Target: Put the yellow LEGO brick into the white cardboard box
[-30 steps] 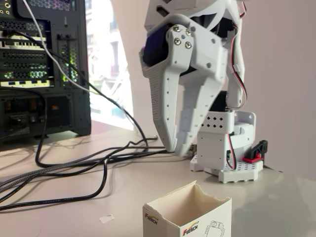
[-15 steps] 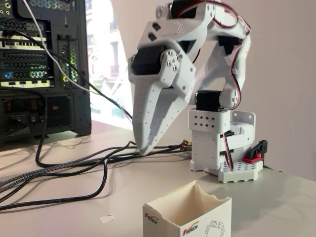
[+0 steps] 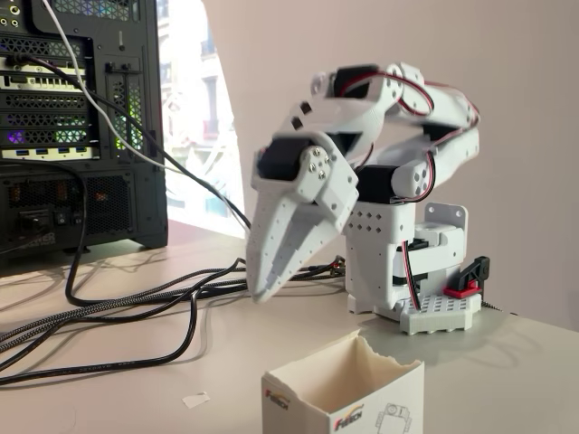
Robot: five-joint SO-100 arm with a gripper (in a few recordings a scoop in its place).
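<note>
Since the earlier frames the white plastic arm has folded back toward its base and drawn away from the camera, so its gripper (image 3: 264,291) now hangs lower and smaller, tips pointing down just above the black cables (image 3: 136,307). The two white fingers lie pressed together with no gap and nothing between them.

In the fixed view the small white thin-card box with the torn rim and red-and-black logo (image 3: 348,398) sits at the 6 o'clock edge of the picture, open side up. I cannot see the yellow LEGO brick on the worktop (image 3: 226,353); it may lie inside the box, whose floor is hidden, but that is a guess.

Risks from here: if the gripper drops further it could snag the cables beneath it and drag them toward the light box, which would likely slide or tip. A tiny white paper scrap (image 3: 195,398) lies at about 9 o'clock from the box and should not be mistaken for the brick.

Open room lies between the cables and the box. The dark computer tower (image 3: 81,127) closes off the 10 o'clock side.
</note>
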